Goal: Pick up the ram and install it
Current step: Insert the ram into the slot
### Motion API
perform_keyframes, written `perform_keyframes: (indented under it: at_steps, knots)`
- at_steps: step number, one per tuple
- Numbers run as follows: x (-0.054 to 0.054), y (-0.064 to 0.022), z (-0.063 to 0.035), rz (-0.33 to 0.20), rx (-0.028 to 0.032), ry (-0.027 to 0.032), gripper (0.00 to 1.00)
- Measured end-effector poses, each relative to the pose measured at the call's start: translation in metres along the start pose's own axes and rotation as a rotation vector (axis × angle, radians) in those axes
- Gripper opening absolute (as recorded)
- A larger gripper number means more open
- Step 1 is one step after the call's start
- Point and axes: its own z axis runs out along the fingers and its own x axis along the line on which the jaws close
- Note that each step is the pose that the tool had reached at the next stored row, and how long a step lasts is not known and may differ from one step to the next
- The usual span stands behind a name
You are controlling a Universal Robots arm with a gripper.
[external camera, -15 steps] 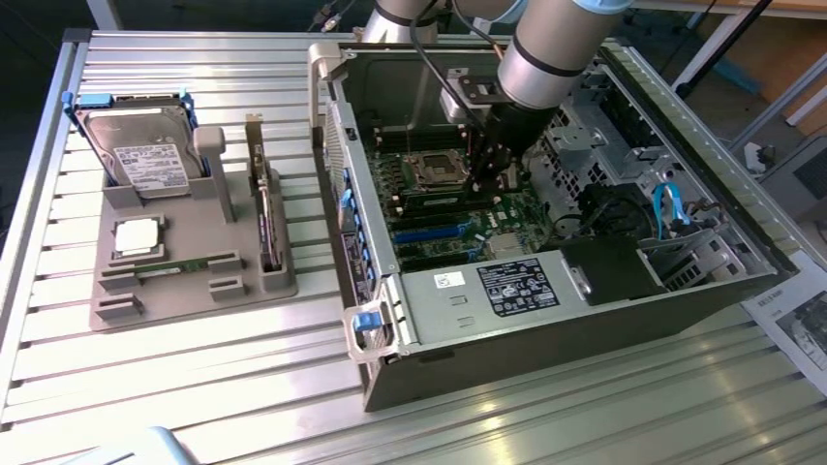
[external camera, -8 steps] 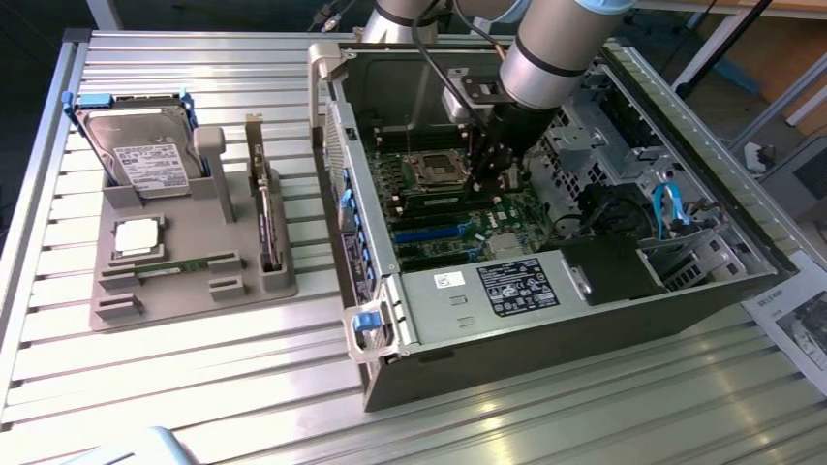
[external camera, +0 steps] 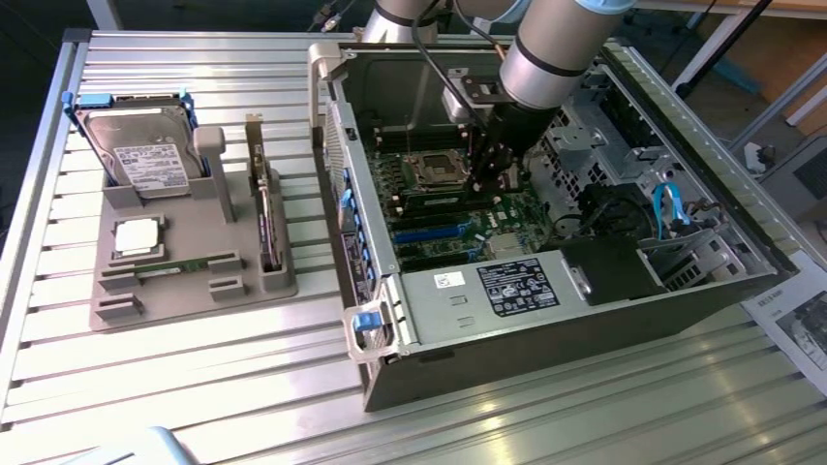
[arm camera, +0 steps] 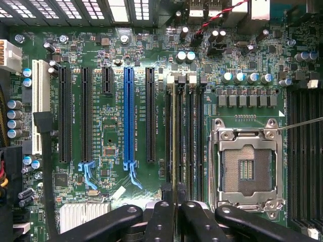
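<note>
We are working on the installing step, judging that it is calling for a square, straight push: the hand [arm camera: 176, 207], clamped on the ram stick [arm camera: 176, 131], is holding it in line with the memory slots [arm camera: 194, 141] inside the computer case [external camera: 427, 329], at three o'clock from the tray [external camera: 194, 291] on the bench [external camera: 194, 387].

Exterior view looks steeply down over the tabletop [external camera: 194, 387]; wrist view, behind the pincer [arm camera: 177, 209], closely faces the motherboard [arm camera: 111, 116], shared by both.
</note>
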Motion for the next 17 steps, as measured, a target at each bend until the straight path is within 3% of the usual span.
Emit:
perform_keyframes:
  at_steps: [17]
  knots:
    - [0.0000,0.0012,-0.0010,-0.003,0.0004,0.0003,0.12]
